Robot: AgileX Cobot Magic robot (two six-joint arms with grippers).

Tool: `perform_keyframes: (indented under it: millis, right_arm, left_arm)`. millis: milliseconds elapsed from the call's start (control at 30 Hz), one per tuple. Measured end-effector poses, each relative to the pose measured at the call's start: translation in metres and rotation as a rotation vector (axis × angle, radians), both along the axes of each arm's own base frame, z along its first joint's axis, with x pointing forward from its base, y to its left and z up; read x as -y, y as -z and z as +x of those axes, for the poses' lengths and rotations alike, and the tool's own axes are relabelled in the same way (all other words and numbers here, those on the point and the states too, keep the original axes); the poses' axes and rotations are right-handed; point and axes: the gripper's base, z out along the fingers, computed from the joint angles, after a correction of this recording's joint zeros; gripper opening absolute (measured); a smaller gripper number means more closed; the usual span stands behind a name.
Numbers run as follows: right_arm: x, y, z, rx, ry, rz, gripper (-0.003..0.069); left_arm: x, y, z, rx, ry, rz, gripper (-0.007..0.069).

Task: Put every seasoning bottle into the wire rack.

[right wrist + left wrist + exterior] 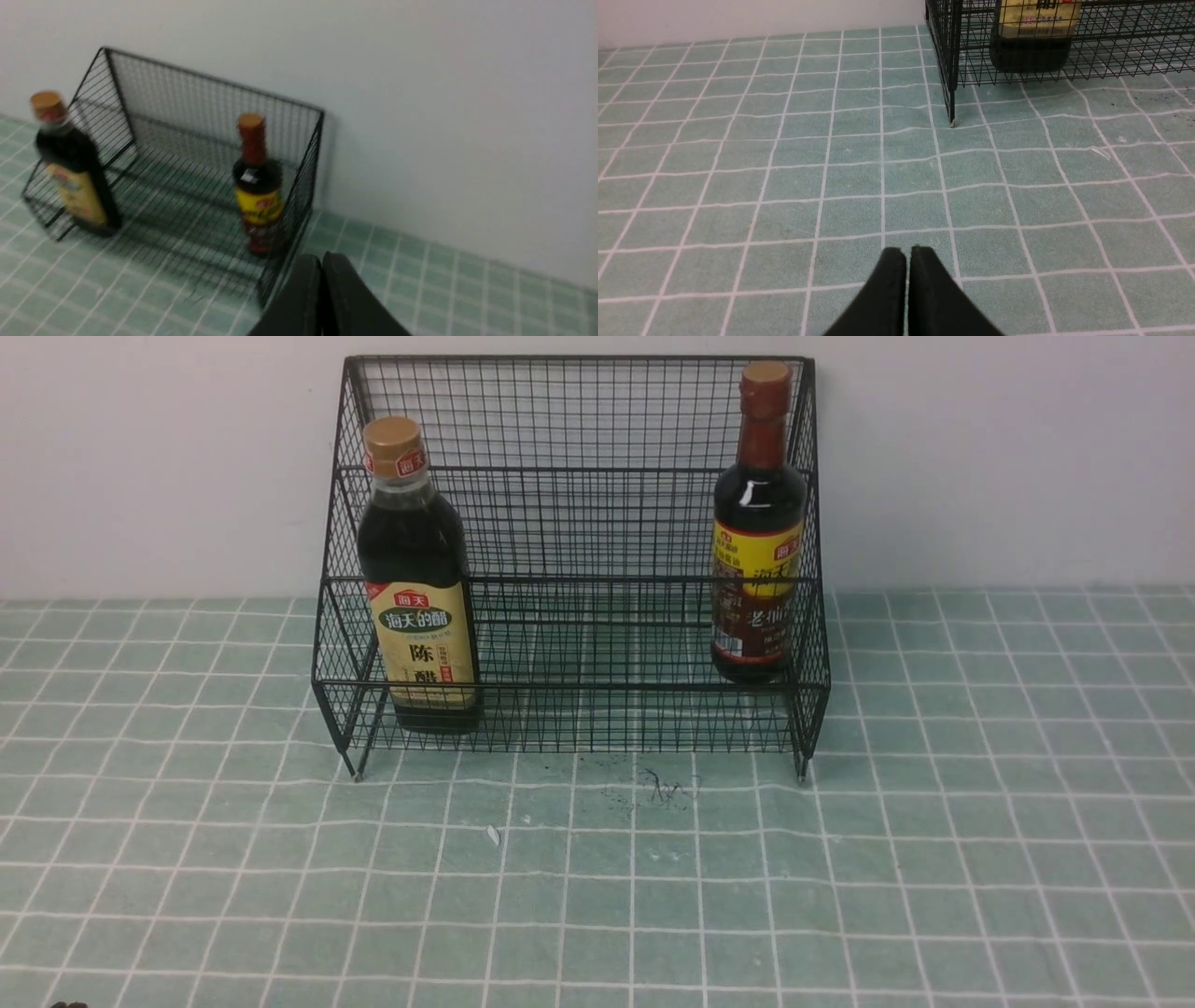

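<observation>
Both tools, left tool (908, 254) and right tool (322, 261), are pressed together and empty, while the gold-capped bottle (418, 588) and slimmer bottle (758, 532) stand upright inside the wire rack (579, 523).

1. At the upper centre of the front view we see the black wire-mesh stepped rack (579, 523), thin metal rod with a dull, dark coating.
2. On its left, the dark-liquid bottle with gold cap and tan label (418, 583) looks like smooth, glossy glass or clear plastic; we cannot tell which. Its label looks like satin paper.
3. On the right, the slimmer dark bottle with brown-red neck and yellow-and-maroon label (758, 527) shines, with a bright glint on its shoulder.
4. The pale green checked table covering (597, 896) looks matt and soft, like cloth, slightly wrinkled.
5. The black gripper fingers (896, 289) appear matt plastic.
6. The grey-white wall (1008, 457) is matt and smooth.
</observation>
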Motion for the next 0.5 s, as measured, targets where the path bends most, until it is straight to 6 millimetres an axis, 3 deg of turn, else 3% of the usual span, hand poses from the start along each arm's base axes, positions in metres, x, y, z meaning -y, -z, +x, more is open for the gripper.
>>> perform_keyframes:
  millis: [200, 333, 500]
  right_arm:
    - [-0.003, 0.079, -0.038, 0.111, -0.081, 0.248, -0.0013]
    - [-0.001, 0.121, -0.045, 0.249, -0.070, 0.459, -0.0013]
    - [0.003, 0.157, -0.045, 0.312, -0.034, 0.664, -0.0013]
  left_arm:
    - [0.000, 0.000, 0.000, 0.000, 0.000, 0.000, -0.0006]
    - [0.000, 0.000, 0.000, 0.000, 0.000, 0.000, -0.0006]
    - [0.000, 0.000, 0.000, 0.000, 0.000, 0.000, -0.0006]
